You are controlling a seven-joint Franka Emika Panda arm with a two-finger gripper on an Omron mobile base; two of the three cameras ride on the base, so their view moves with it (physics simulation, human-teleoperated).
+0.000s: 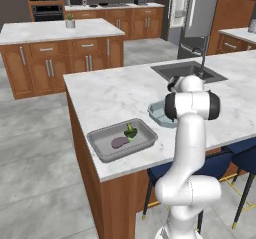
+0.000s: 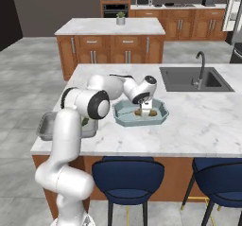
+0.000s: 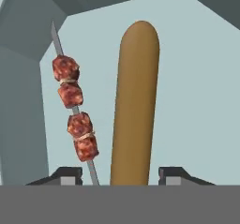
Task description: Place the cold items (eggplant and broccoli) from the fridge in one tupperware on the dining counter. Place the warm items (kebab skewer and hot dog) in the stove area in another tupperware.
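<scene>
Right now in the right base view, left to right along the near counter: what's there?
Grey tupperware → blue tupperware with the end effector over it → sink → faucet.

Marble counter [image 1: 115,90], two tupperwares [image 1: 121,139] [image 2: 141,112]

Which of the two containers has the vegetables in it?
The grey container near the counter's corner, holding the broccoli and eggplant. The light blue container holds a hot dog and skewer.
</scene>
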